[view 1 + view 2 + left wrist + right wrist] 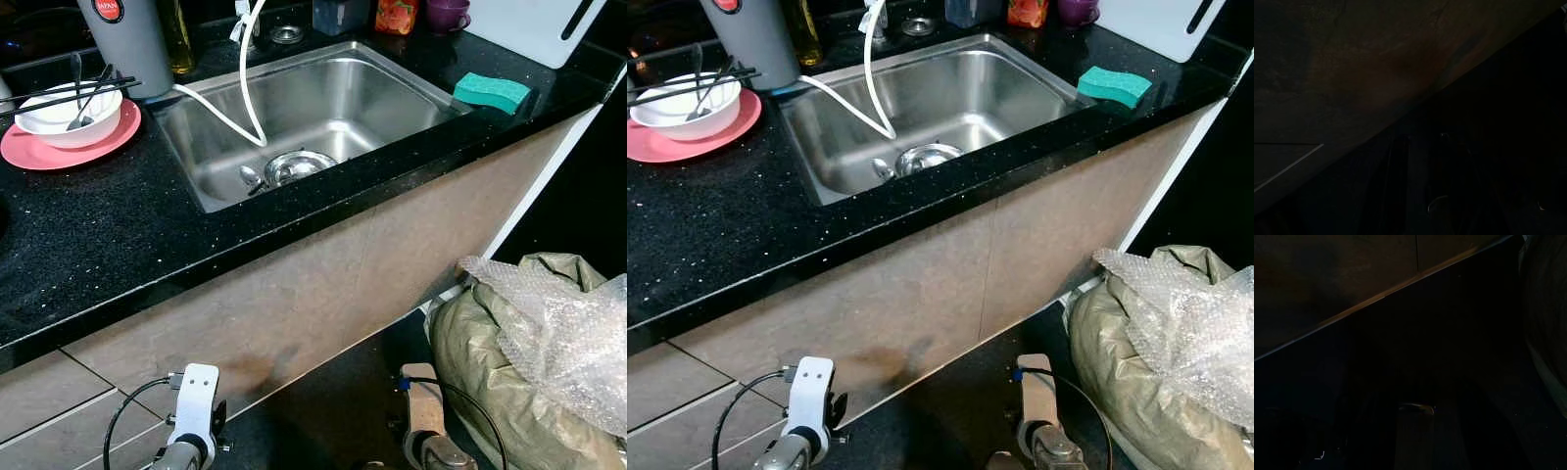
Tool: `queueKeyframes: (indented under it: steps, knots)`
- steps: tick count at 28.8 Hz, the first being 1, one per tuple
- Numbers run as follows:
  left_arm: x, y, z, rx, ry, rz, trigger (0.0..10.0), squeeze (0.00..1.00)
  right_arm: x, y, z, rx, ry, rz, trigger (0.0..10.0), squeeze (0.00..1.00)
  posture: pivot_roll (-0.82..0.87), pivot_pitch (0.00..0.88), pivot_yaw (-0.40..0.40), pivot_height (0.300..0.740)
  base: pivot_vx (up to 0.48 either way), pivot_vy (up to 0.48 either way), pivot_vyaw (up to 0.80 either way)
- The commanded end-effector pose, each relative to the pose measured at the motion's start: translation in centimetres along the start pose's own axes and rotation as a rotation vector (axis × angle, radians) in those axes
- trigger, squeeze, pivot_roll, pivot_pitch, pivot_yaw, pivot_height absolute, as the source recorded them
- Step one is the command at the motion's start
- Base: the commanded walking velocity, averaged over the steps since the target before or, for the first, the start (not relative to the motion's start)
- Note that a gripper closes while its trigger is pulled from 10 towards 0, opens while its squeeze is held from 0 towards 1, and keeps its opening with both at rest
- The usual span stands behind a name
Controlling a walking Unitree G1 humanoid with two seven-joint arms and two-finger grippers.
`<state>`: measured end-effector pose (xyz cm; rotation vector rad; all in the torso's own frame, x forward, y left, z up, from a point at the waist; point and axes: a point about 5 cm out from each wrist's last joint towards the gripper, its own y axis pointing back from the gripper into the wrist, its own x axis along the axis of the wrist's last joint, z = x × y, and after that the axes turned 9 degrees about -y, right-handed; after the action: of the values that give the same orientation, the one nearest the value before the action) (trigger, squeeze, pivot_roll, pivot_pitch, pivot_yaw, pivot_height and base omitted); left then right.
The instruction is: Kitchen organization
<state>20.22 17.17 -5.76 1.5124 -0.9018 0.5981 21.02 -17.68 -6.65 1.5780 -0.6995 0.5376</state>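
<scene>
A rectangular stainless-steel sink is set into a black, speckled, glossy desk; in its basin a round metal strainer is seated over the drain, a small shiny metal piece is seen just beside it, and a thin white hose is looped down from the tap area to the basin floor. To the robot's left of the sink, a flat pink plate is laid on the desk, and a white bowl is stood on it; black chopsticks are rested across the bowl's rim and a metal spoon is leaned inside it. Behind the bowl a tall grey cylindrical container with a red round label is stood. A teal rectangular sponge is laid on the desk at the sink's right corner. Along the back edge a purple cup, an orange patterned container and a white cutting board are ranged. Below the desk, plain brownish cabinet fronts are seen. On the floor to the right, an olive woven sack is slumped, with crinkled clear bubble wrap spilling over its top. Both arms are hung low in front of the cabinet, the left gripper and the right gripper well below the desk; the wrist views are very dark, and whether either pair of fingers is apart or together cannot be told.
</scene>
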Motion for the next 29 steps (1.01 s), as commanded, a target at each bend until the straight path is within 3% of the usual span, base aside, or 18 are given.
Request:
queueKeyframes:
  steps: [1, 29]
  knots:
    - [-0.85, 0.36, 0.06, 0.001, 0.005, -0.027, 10.0, 0.00, -0.93, 0.17, -0.12, 0.002, 0.004, -0.033, 10.0, 0.00, 0.02, 0.125, 0.006, 0.740, 0.000, 0.000, 0.00]
    - [-0.82, 0.32, 0.31, -0.007, 0.004, -0.027, 10.0, 0.00, -0.92, 0.16, -0.11, 0.002, 0.005, -0.037, 10.0, 0.00, 0.01, 0.125, 0.003, 0.740, 0.000, 0.000, 0.00]
